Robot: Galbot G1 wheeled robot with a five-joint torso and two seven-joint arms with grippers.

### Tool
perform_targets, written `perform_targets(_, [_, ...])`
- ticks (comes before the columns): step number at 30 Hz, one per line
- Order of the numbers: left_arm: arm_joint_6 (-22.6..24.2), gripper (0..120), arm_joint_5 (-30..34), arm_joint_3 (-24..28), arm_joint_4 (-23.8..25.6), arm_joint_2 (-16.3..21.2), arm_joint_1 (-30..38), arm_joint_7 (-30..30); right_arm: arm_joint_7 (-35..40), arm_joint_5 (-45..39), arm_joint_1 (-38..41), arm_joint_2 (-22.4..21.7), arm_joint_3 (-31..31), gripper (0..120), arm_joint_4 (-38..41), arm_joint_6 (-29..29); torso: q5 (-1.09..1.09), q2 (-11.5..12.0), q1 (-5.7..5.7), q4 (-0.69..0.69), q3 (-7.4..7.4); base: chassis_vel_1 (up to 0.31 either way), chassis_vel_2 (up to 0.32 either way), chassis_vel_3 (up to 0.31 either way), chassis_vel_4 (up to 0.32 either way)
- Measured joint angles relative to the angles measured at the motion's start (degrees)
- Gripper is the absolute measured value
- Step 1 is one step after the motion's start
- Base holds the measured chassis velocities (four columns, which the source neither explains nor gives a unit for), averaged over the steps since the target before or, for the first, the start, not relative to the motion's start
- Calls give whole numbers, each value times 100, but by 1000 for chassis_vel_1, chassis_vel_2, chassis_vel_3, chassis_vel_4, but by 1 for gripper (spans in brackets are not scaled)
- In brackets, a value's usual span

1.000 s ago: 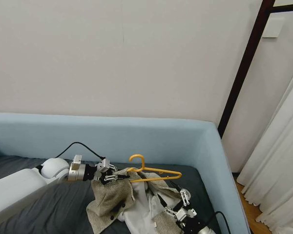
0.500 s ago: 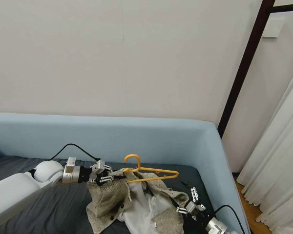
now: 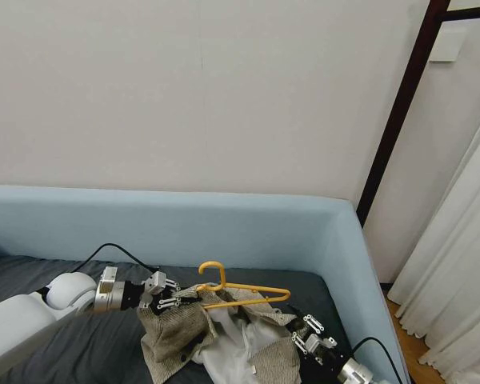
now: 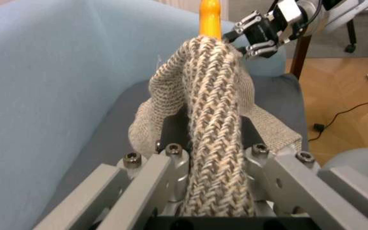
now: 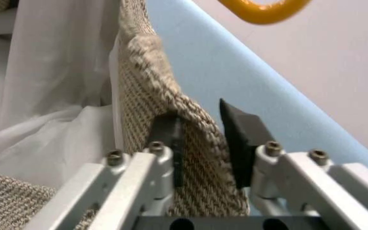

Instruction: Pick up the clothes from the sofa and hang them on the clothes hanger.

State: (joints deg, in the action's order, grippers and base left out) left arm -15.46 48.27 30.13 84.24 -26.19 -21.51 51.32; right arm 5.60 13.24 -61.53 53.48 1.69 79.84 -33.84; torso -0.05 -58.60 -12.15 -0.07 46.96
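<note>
Gripping a bunched fold of the knit [image 4: 212, 96] between closed fingers, the left gripper [image 3: 166, 293] sits low over the sofa [image 3: 248, 228] seat, at the garment's left side. The knit drapes over the yellow hanger [image 3: 242, 296], whose hook stands above the collar, and white lining [image 3: 234, 346] shows below. At the garment's right edge, near the sofa's blue arm, the right gripper [image 3: 313, 342] is closing on the knit's border.

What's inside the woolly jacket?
Some white cloth shows in the woolly jacket's opening. The yellow hanger sticks out on top; whether its end sits inside is covered. The left gripper holds the jacket's edge in its jaws, and the right gripper is closing on another edge.
</note>
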Motion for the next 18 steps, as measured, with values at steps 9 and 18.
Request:
perform_targets(9, [-22, 9, -45, -355, 118, 80, -430, 6, -87, -126, 71, 12, 105, 0, -112, -75, 0, 0, 0, 0, 0, 0, 0, 0, 0])
perform_targets(18, [-227, 9, -519, -899, 118, 176, -895, 120, -203, -700, 175, 41, 229, 0, -201, 195, 1, 0, 0, 1, 0, 0, 0, 0, 0])
